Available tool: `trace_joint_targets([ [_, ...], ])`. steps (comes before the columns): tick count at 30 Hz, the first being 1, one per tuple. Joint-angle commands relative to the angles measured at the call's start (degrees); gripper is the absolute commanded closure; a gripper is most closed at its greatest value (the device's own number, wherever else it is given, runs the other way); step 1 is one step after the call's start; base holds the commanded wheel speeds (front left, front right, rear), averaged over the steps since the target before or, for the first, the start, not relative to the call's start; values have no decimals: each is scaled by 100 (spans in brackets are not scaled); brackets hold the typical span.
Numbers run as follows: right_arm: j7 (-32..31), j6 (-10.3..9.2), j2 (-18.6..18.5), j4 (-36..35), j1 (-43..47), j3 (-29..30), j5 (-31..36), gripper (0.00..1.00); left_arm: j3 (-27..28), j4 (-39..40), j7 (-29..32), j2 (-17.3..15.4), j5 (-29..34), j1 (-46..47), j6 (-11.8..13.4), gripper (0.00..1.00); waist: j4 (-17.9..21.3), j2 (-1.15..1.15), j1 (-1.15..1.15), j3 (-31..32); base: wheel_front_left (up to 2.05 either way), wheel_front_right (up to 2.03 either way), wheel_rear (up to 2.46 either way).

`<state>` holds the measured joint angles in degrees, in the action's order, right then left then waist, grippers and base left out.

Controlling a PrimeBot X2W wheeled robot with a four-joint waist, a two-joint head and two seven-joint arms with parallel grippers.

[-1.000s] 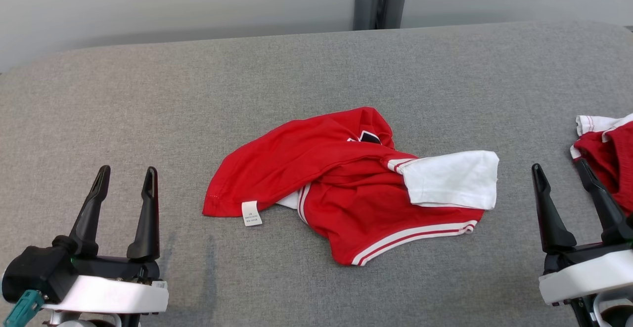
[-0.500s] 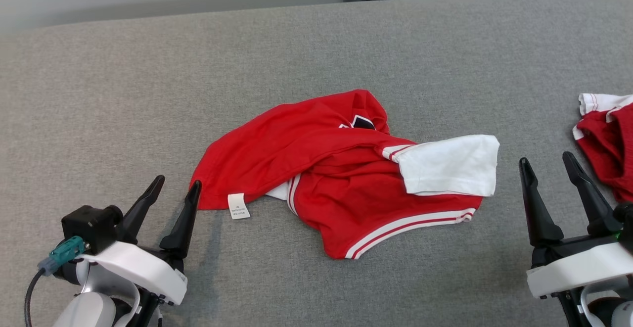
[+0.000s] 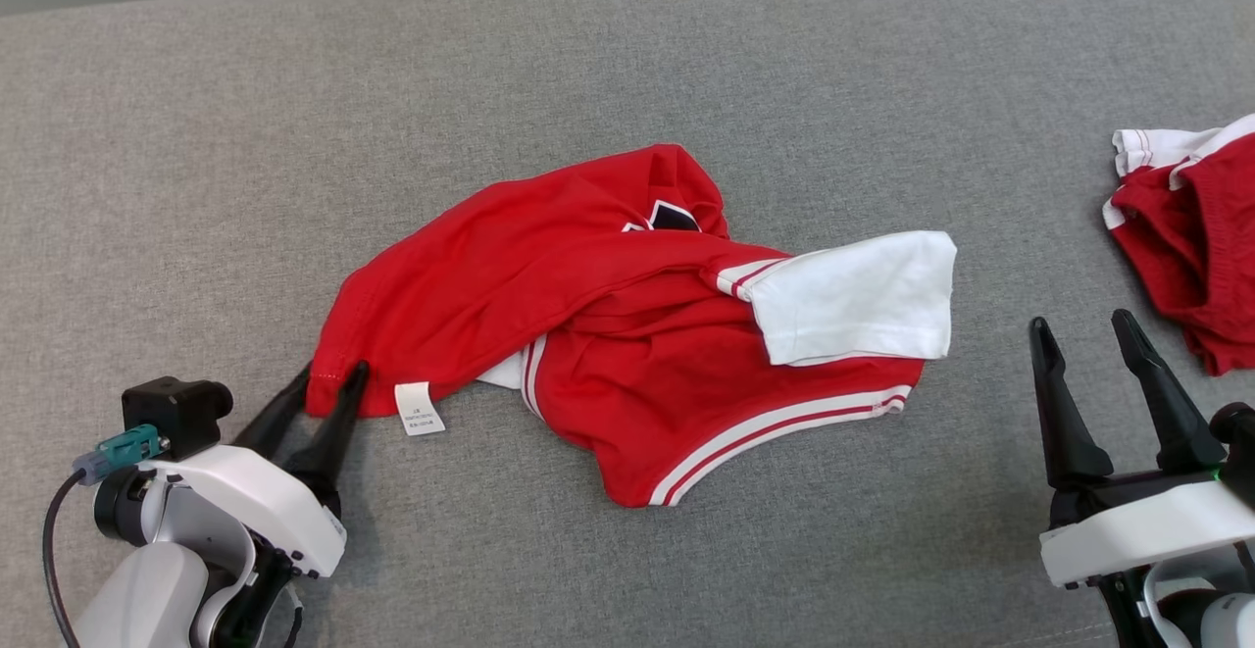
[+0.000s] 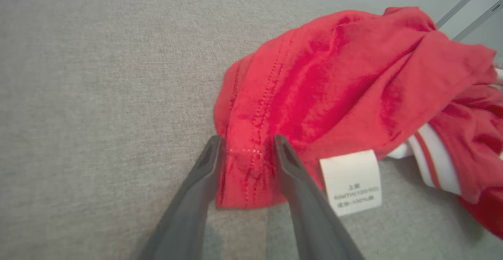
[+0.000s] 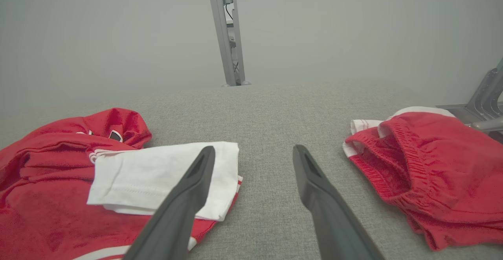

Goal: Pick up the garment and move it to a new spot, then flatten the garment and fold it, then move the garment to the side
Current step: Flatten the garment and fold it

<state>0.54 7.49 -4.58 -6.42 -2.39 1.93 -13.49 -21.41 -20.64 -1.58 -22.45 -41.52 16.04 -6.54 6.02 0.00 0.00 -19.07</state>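
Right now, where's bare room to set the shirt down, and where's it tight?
Free: the broad grey surface beyond the red shirt to the far edge; the gap between its white sleeve and the red shorts; the near strip below the striped hem. Crowded: right edge, shorts by the right jaws; left jaws straddle the shirt's corner.

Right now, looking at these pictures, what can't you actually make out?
Care label print: too small in the head view, blurred in the left wrist view.
Red shirt chest print: in the head view, folded cloth hides all but a black-and-white corner.
Red shorts: cut off by the head view's right edge, and by the right edge in the right wrist view.
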Motion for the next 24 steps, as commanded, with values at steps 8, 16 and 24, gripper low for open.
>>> trace_joint_targets([
  [8,-353,0,-154,281,79,-50,-190,0,-106,-77,-161,-107,-85,193,-66,100,-74,0,0,-68,0,0,0],
  [16,-313,0,-356,956,-353,-458,-506,0,-210,-114,-245,-112,-93,343,-85,100,-203,0,0,-207,0,0,0],
  [24,-152,0,-482,1607,-775,-784,-757,68,-311,-191,-330,-103,-141,459,-77,100,-309,0,0,-311,0,0,0],
])
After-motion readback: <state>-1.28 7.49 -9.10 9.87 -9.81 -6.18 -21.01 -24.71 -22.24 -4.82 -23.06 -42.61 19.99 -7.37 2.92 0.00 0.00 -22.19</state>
